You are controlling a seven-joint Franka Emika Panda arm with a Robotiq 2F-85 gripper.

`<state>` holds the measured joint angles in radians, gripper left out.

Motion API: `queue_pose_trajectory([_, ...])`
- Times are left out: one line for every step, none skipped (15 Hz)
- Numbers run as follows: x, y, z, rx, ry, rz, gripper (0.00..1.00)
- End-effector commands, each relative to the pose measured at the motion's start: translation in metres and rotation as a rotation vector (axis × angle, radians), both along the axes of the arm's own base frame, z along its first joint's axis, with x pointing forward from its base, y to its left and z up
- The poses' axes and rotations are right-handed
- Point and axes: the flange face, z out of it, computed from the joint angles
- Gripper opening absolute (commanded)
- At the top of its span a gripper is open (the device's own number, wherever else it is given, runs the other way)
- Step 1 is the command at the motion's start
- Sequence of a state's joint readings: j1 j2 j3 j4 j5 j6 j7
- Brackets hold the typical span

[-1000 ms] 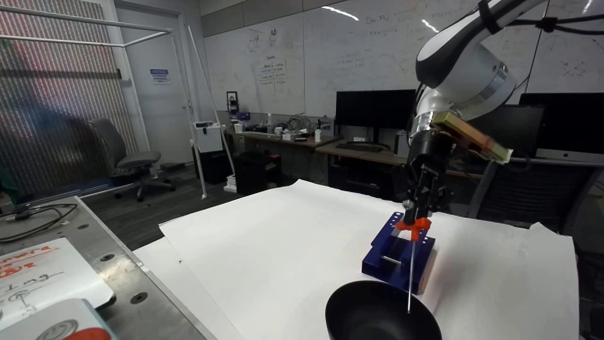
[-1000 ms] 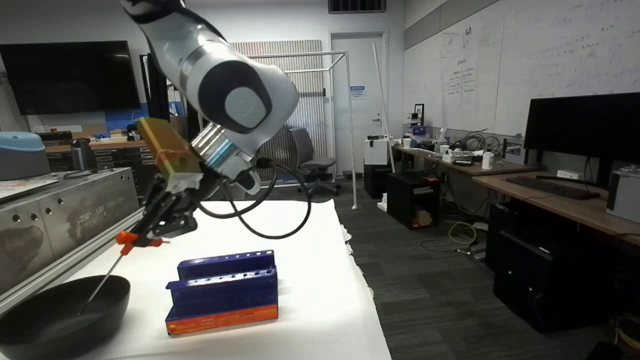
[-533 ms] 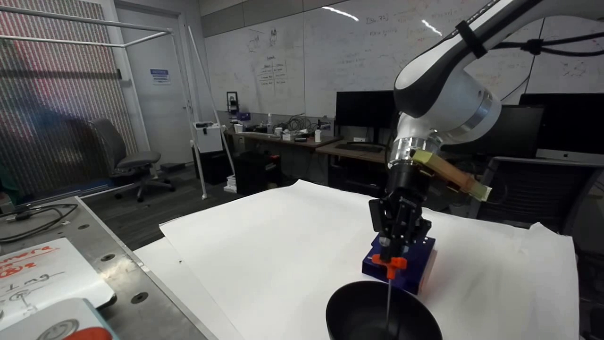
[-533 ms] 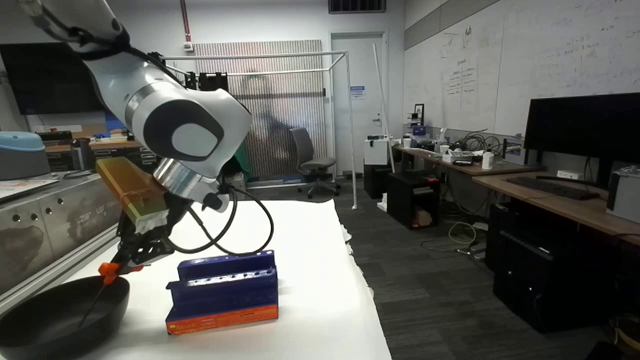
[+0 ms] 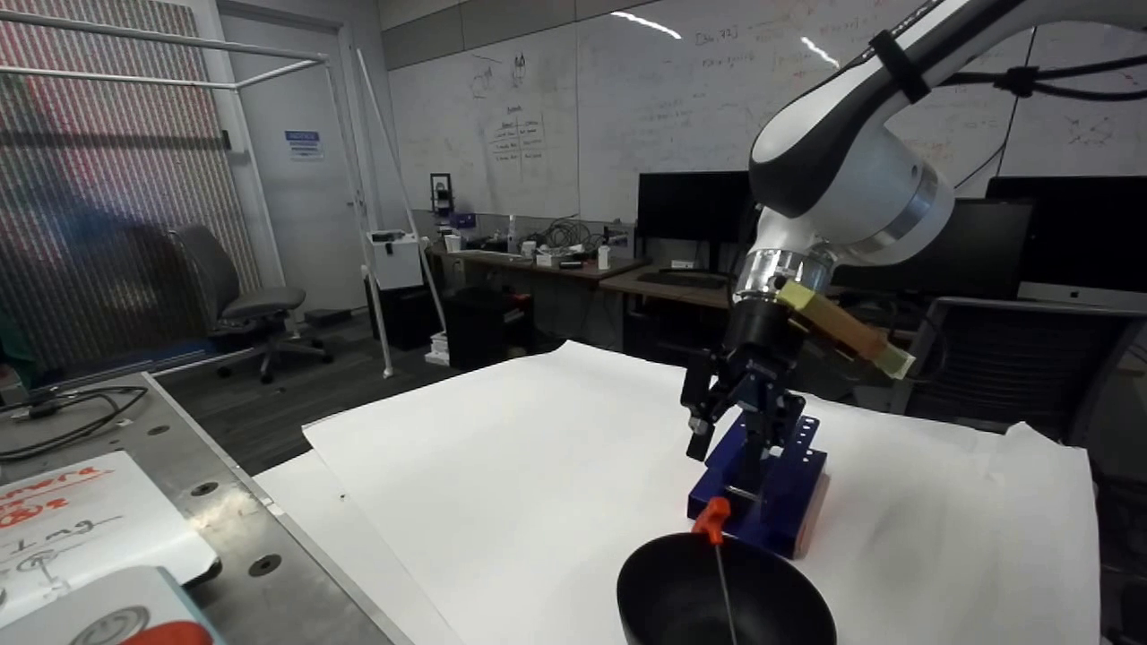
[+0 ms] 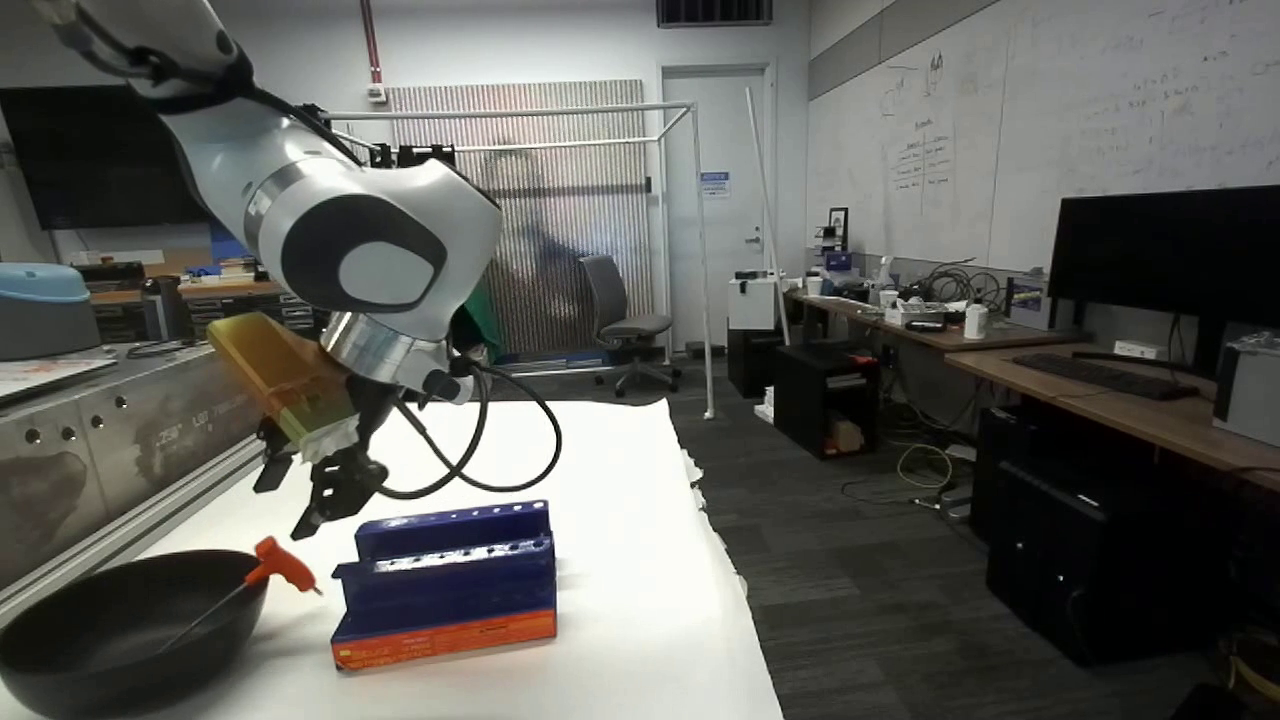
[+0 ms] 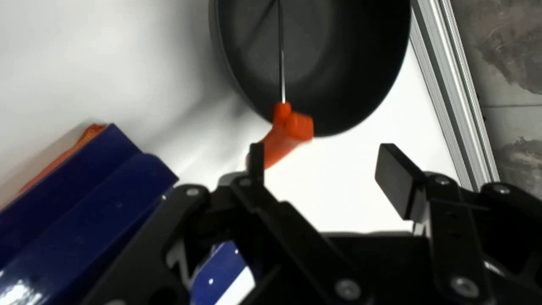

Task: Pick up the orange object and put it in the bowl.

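Black two-fingered gripper point(image 5: 724, 459): in an exterior view, its fingers stand spread, above and apart from the slim orange T-handled tool point(image 5: 714, 518) that they pinched half a second ago.
Round plain black bowl point(image 5: 668, 596): there, the tool leans down into it, top end at the rim nearest the rack; earlier the tool stood closer to upright.
Blue stepped rack point(image 5: 796, 502): just behind the bowl, less covered by the gripper than before.
Orange handle point(image 6: 283, 566): in an exterior view, lower than before and shifted toward the rack, jutting past the bowl's rim.
Spread fingers point(image 6: 325, 500): tips apart over the white sheet point(image 6: 620, 500); earlier they met at the handle.
Thin metal rod point(image 7: 281, 55): in the wrist view, it runs across the bowl's inside.
Handle and rim: they overlap there, one finger partly hiding the handle; whether they touch, I cannot tell.
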<state>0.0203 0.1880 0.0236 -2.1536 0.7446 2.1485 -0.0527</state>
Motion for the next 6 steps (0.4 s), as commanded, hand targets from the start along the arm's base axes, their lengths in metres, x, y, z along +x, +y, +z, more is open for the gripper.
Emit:
queue_pose_trajectory([-0.005,-0.013,0.048,-0.033,-0.132,-0.019,0.99])
queue_pose_trajectory([-0.007,-0.017,0.066,-0.063,-0.188,-0.030,1.00])
queue_pose_trajectory([-0.007,-0.020,0.079,-0.086,-0.230,-0.043,1.00])
queue_pose_trajectory([-0.008,-0.023,0.094,-0.117,-0.277,-0.050,1.00])
queue_pose_trajectory([-0.009,-0.027,0.108,-0.147,-0.325,-0.058,1.00])
queue_pose_trajectory([-0.010,-0.031,0.119,-0.184,-0.367,-0.065,1.00])
